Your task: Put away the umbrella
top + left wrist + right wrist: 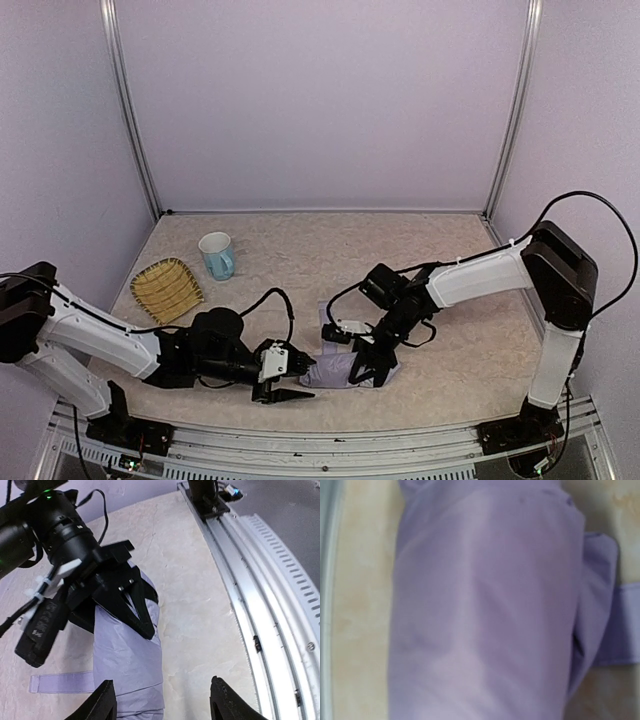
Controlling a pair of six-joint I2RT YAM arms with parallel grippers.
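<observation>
The left gripper (167, 702) hovers, fingers apart, beside the umbrella (127, 660). The right gripper (366, 368) clamps its folded fabric.

Pale lavender walls (320, 100) on three sides. Aluminium posts (131, 110) at both back corners. Thin metal strip (320, 211) where back wall meets tabletop (330, 245), beige, marbled. Ridged metal rail (330, 445) along near edge. Light soft, even; shadows faint.
</observation>
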